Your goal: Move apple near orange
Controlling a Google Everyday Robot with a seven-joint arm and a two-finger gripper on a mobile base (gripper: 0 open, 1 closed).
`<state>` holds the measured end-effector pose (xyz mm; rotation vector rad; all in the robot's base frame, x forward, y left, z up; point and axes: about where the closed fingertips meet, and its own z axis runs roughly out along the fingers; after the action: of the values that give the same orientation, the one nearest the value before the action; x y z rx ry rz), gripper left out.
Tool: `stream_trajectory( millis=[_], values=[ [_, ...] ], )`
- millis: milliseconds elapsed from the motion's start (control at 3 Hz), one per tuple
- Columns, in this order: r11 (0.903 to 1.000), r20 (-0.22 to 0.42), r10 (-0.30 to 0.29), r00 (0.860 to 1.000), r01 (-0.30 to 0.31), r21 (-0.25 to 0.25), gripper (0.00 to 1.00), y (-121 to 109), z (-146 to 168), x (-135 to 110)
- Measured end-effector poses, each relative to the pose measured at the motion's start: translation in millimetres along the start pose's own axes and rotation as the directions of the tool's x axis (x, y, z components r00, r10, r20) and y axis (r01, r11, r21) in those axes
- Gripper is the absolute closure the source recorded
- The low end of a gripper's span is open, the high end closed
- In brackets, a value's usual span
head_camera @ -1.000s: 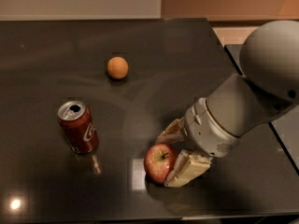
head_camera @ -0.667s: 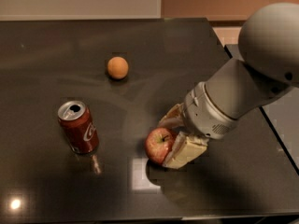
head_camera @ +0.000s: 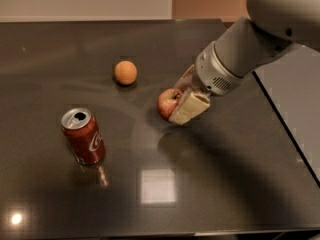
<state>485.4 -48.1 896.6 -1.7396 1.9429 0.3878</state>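
Observation:
The red apple is held between the cream fingers of my gripper, lifted above the dark table near its middle; its shadow lies below it. The gripper is shut on the apple, with the grey arm reaching in from the upper right. The small orange rests on the table to the upper left of the apple, a short gap away.
A red soda can stands upright at the left front. The dark glossy table ends at a right edge near a grey surface. A bright light reflection lies on the table at the front.
The gripper has carried the apple up and away from the front of the table toward the orange. The can and orange have not moved.

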Motion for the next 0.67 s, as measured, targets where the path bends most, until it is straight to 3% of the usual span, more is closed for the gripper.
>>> stream_trajectory(
  millis=[333, 667],
  values=[
    [0.9966, 0.027, 0.064, 0.998, -0.065, 0.050, 1.00, -53, 8, -4],
    [0.9930, 0.075, 0.089, 0.993, -0.095, 0.071, 1.00, -94, 25, -14]
  ],
)
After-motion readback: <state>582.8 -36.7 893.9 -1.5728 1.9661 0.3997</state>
